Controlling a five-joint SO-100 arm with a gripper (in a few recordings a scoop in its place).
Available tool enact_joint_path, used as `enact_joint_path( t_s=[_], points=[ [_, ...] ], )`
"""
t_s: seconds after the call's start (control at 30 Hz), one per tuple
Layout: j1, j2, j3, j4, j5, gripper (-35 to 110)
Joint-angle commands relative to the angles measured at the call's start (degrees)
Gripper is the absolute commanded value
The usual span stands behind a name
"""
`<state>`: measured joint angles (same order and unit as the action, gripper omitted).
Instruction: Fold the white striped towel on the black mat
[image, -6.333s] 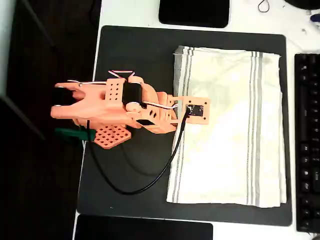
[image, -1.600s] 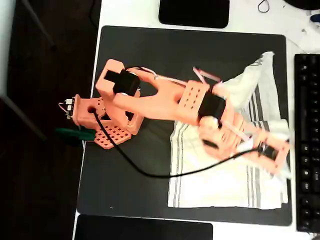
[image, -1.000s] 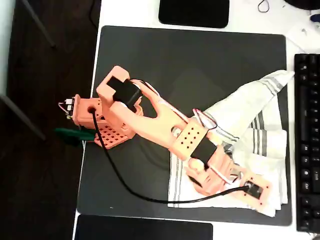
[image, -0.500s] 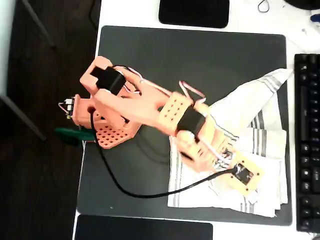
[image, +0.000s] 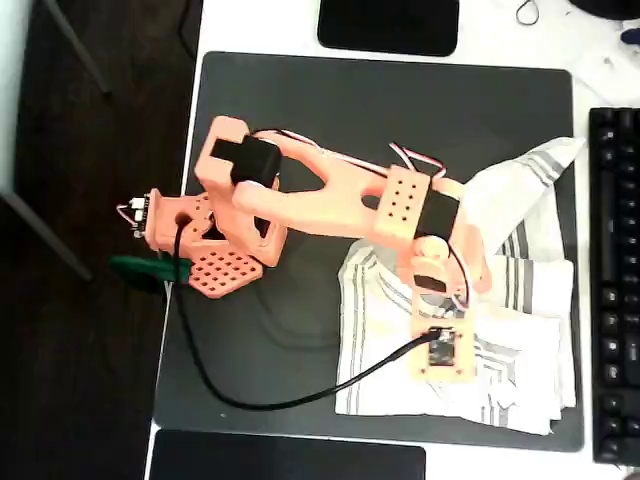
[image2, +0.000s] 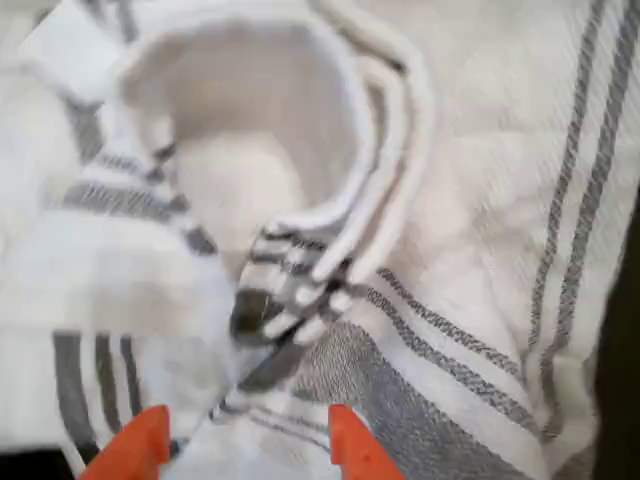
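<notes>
Since half a second ago the orange arm (image: 330, 195) has swung its wrist from the towel's lower right back toward the middle, and the camera plate (image: 443, 350) now points down the picture in the overhead view. The white striped towel (image: 520, 330), flat and square six seconds back, lies rumpled on the right half of the black mat (image: 300, 110). Its upper right corner trails out in a narrow tongue toward the keyboard (image: 612, 280), while the lower part is bunched in overlapping layers, grey stripe bands crossing at odd angles. The left edge sits roughly mid-mat, and the bottom edge lies near the mat's lower border.

In the wrist view the cloth (image2: 470, 230) is cream-white with groups of thin grey stripes; a fold stands up in a curled loop at the top, its striped hem rolling down toward the centre. The pincer (image2: 245, 455) hangs above this heap, its two orange fingertips (image2: 350, 450) spread apart with striped cloth lying between and beneath them; nothing is clamped, so it reads as open.

The arm's base (image: 205, 245) stands at the mat's left edge, a black cable (image: 230, 385) looping from it across the mat to the camera plate. The mat rests on a white counter (image: 250, 25), with a glossy black rectangle (image: 388, 22) above it.
</notes>
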<state>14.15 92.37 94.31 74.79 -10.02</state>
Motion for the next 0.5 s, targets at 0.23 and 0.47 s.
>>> enact_joint_path(
  t_s=[0.23,0.47],
  points=[
    [-0.6,-7.8,3.0,-5.0,3.9,9],
    [-0.1,-4.7,1.1,0.4,-9.8,0]
  ],
)
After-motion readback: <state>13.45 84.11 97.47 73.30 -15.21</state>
